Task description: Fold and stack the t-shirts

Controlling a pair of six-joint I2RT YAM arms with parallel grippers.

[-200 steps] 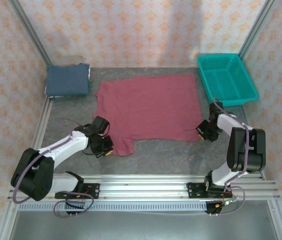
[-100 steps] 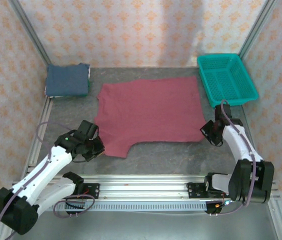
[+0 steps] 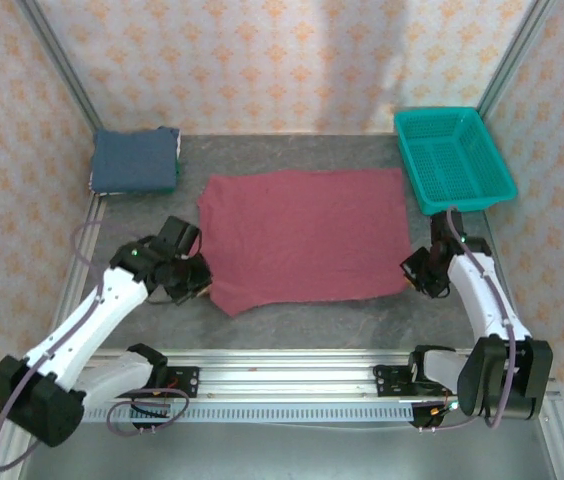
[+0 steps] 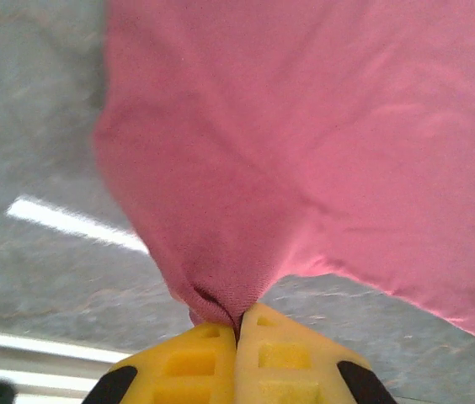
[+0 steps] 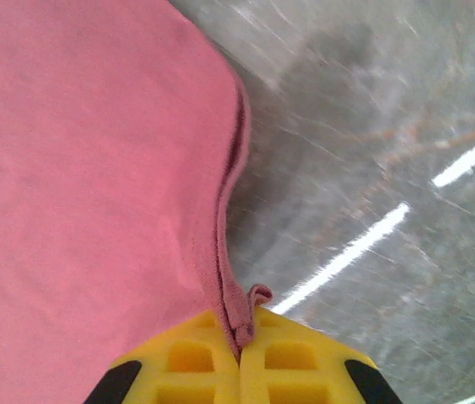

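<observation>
Moved: my arms pulled the maroon shirt [image 3: 307, 235] nearer, flatter.
My left gripper [image 4: 239, 324]: pinching tight on its near-left corner.
My right gripper [image 5: 239, 335]: clamped on its near-right hem.
Far-left: blue shirt [image 3: 135, 160], folded.

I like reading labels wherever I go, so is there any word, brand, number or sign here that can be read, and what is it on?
No text can be read anywhere.
maroon t-shirt: plain cloth faces up, no lettering shows.
blue t-shirt: folded, no print shows.
teal basket: no label shows.
wallpaper: a repeated ornament, no letters.
</observation>
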